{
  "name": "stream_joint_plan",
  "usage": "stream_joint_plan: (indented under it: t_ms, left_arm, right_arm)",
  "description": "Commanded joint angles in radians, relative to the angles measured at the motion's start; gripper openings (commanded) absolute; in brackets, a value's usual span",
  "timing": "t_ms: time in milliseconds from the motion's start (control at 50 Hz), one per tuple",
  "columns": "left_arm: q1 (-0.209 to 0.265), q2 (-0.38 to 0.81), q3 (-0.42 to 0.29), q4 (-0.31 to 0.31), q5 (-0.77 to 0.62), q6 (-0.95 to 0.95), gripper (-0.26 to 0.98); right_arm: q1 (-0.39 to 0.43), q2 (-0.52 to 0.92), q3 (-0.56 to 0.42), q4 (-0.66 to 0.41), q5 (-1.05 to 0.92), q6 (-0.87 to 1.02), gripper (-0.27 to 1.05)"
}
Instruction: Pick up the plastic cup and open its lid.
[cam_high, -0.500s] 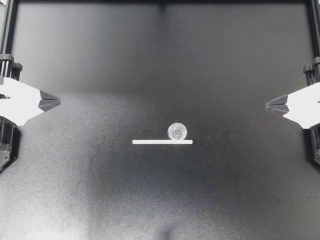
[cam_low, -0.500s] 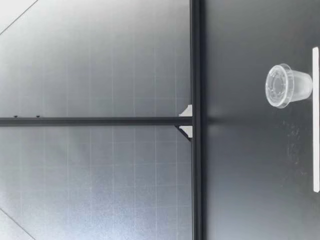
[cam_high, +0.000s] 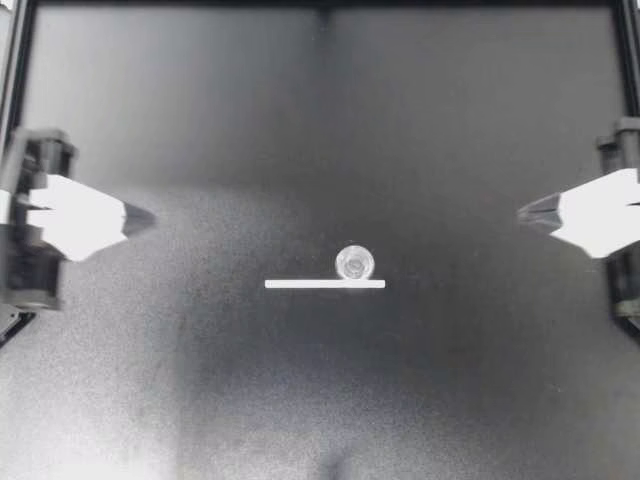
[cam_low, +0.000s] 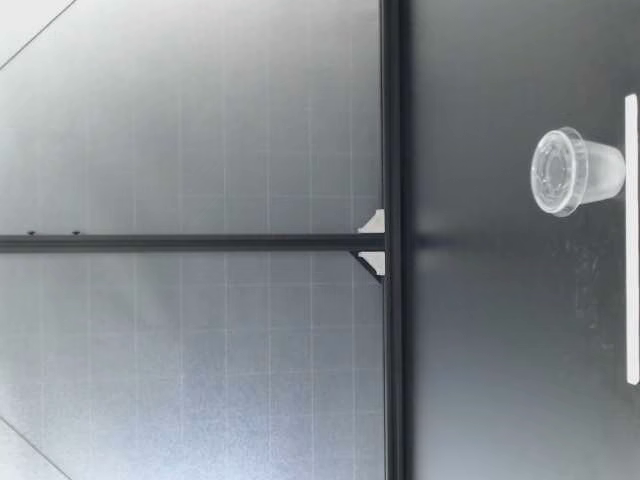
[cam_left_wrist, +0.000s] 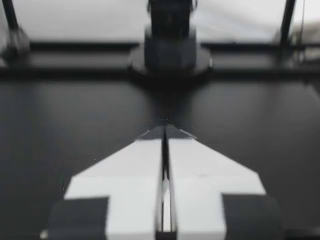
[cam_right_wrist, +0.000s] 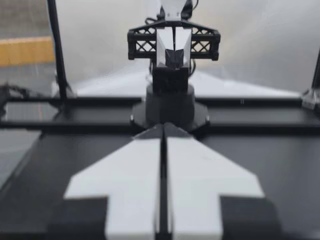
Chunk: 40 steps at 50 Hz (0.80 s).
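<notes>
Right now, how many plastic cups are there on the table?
1. The plastic cup stands upright near the middle of the table, its lid on, right beside the white strip. Nothing in view could hide another.

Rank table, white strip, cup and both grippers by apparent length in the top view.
Largest: table.
Next: left gripper, right gripper, white strip, too alike to rank, grippers cut off at the edges.
Smallest: cup.

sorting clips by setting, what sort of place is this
Probably a robot lab test bench: a black table inside a dark frame, my left hand and right hand at its sides, and one lidded plastic cup by a white strip.
</notes>
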Motion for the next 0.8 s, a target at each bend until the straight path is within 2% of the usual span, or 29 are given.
stream_joint_plan:
  t_ms: [0, 160, 340, 540, 700, 780]
  left_arm:
    - [-0.002, 0.069, -0.015, -0.002, -0.012, -0.005, -0.21]
    - [-0.002, 0.218, -0.037, -0.015, -0.012, -0.006, -0.21]
    - [0.003, 0.393, -0.101, -0.034, -0.012, -0.014, -0.20]
    - [0.006, 0.535, -0.173, -0.041, -0.012, 0.003, -0.19]
    - [0.006, 0.640, -0.235, -0.041, -0.012, 0.006, -0.11]
    - [0.006, 0.686, -0.264, -0.041, -0.012, 0.006, -0.01]
  right_arm:
    - [-0.003, 0.058, -0.031, 0.002, -0.020, 0.002, -0.17]
    - [-0.011, 0.179, -0.049, 0.028, -0.025, 0.003, -0.17]
    - [-0.011, 0.316, -0.074, 0.058, -0.025, 0.005, -0.17]
    - [-0.011, 0.462, -0.123, 0.071, -0.020, 0.005, -0.17]
    - [-0.011, 0.569, -0.166, 0.071, -0.009, 0.003, -0.17]
    - [-0.011, 0.612, -0.187, 0.071, 0.003, 0.003, -0.17]
